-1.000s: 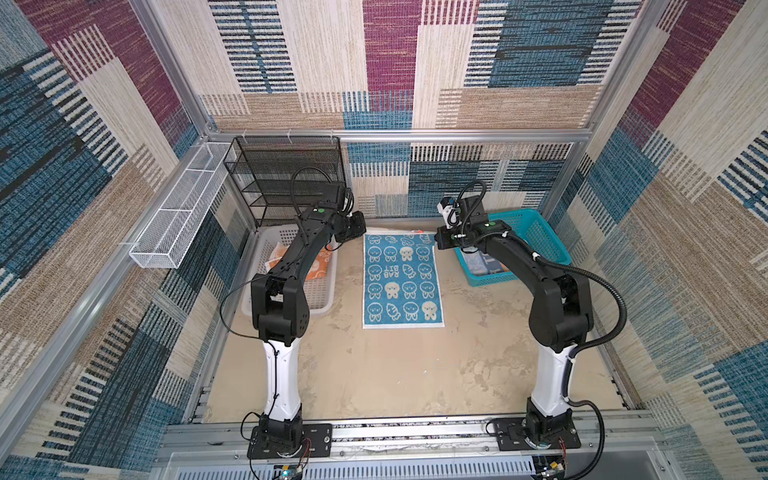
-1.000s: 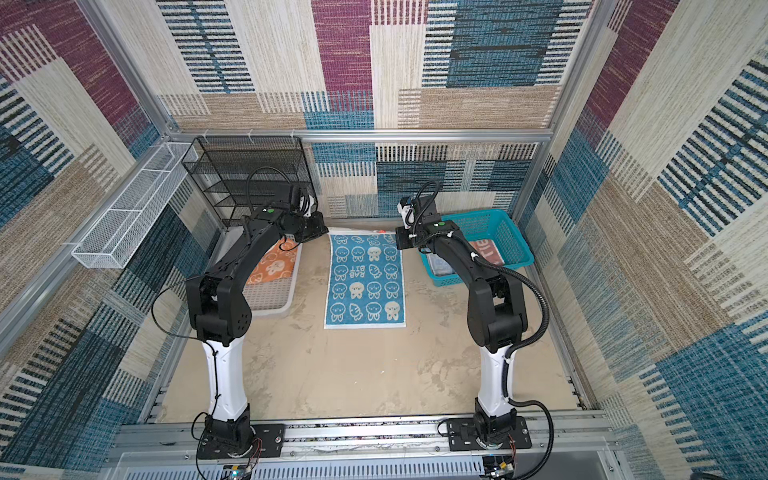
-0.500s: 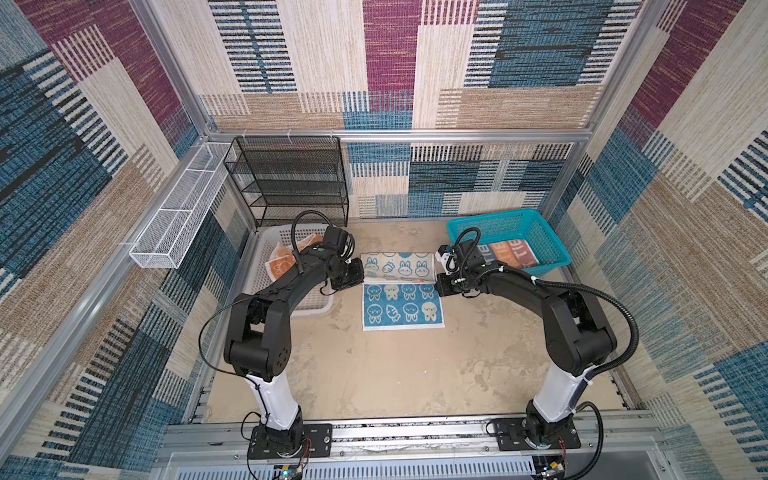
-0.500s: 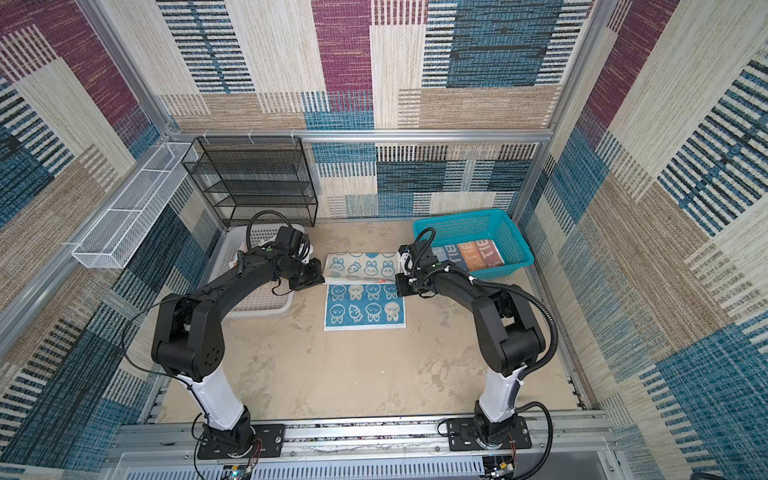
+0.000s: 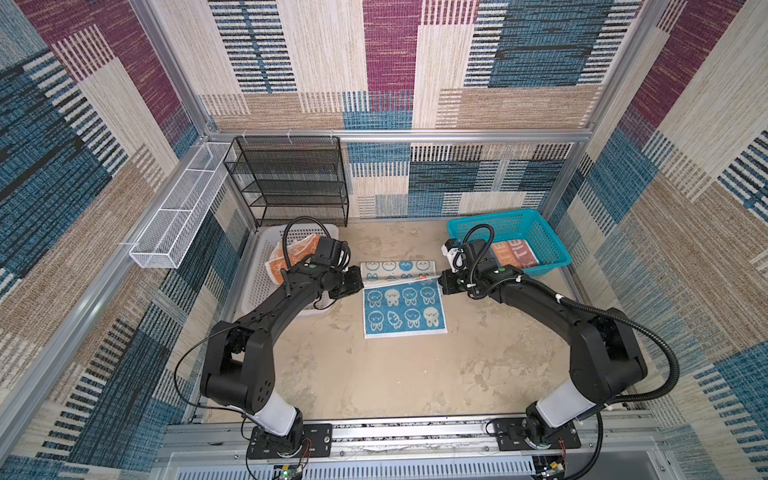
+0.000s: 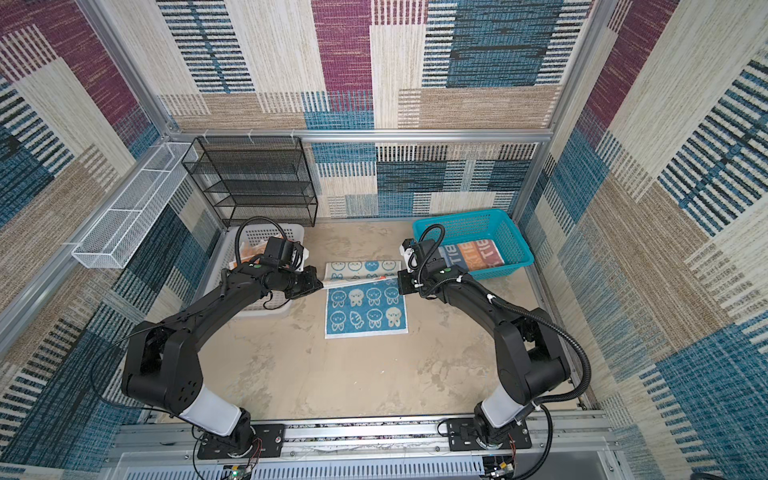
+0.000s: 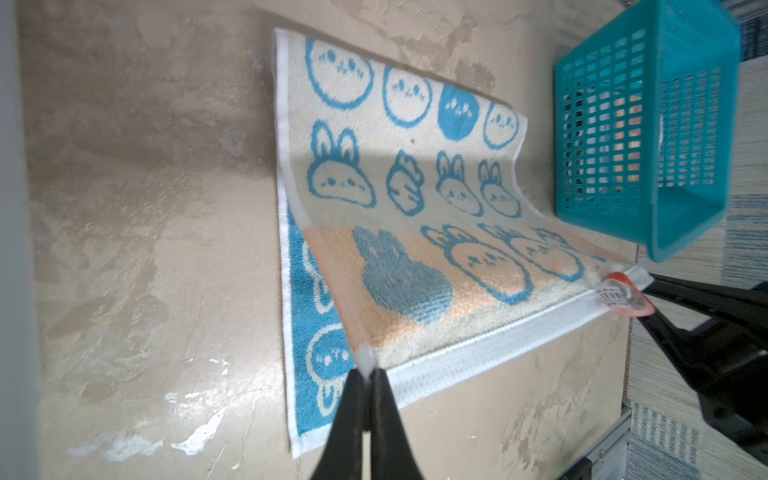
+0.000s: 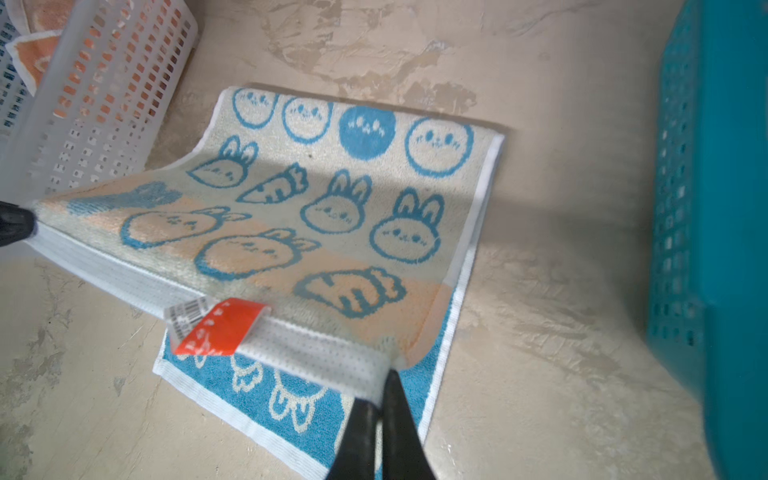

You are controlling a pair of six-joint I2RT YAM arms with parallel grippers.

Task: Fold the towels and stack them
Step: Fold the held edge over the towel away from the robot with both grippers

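At ten o'clock the white perforated plastic basket (image 5: 259,286) holds the crumpled orange towel with white cartoon faces (image 5: 276,266), which has no part in this step. Just beside it, the left jaws are pinched shut on one far corner of the teal-and-white terry towel printed with rabbits and carrots (image 5: 405,316). This towel lies at the centre of the mottled beige surface (image 5: 395,374). A second ago it was still unfolded, with both sets of jaws holding up its twelve o'clock hem. Now that hem is drawn toward six o'clock, and it hangs taut between the jaws above about the towel's middle. The pale reverse with blue outlines shows on the raised flap, while the deep teal face stays flat below. By my judgement the first fold is roughly half made, since the carried hem has yet to reach the near hem. The cloth is soft looped terry with a flat white woven border, and it sags in a smooth, uncreased curve. A glossy red tag with a barcode label (image 8: 220,328) sticks out of the held hem near the right corner. The right jaws are likewise closed tight on that corner. At two o'clock the teal plastic lattice basket (image 5: 494,216) holds the blue, orange and red block towel with white letters (image 5: 519,254), lying flat and seemingly already folded.
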